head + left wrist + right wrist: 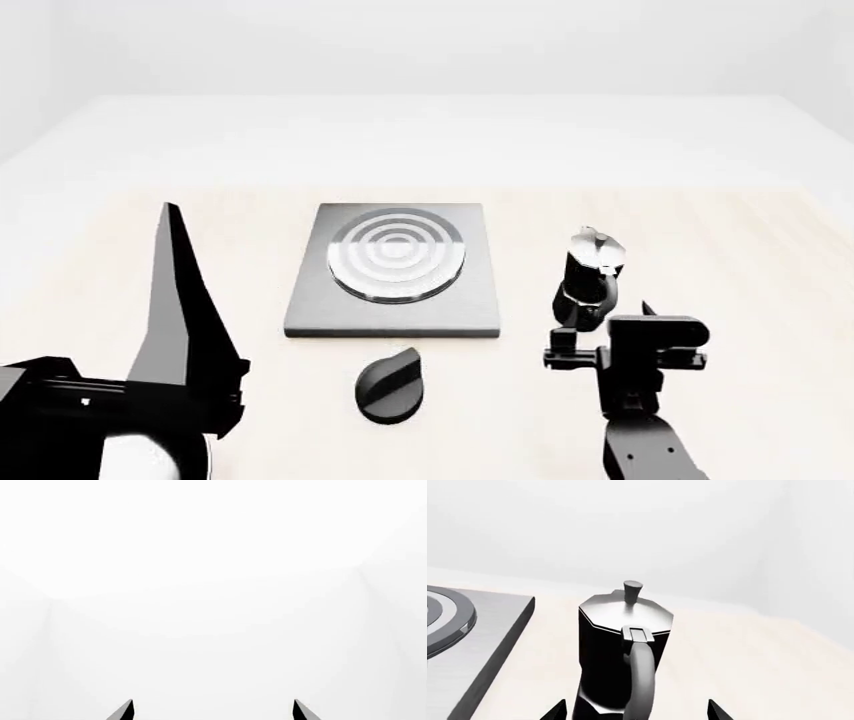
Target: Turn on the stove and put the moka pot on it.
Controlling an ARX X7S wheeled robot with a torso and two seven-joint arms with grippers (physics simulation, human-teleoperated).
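Your left gripper (171,300) stands raised at the left of the table (747,240), pointing up, with its fingertips (123,711) spread apart on nothing. Next comes the stove (394,310), a flat grey plate with its ringed burner (396,252) bare, and the black knob (388,386) lies just in front of it. The moka pot (589,278) stands upright on the table right of the stove, handle (640,680) toward your right gripper (637,715). That gripper's fingers are apart, flanking the handle without clamping it.
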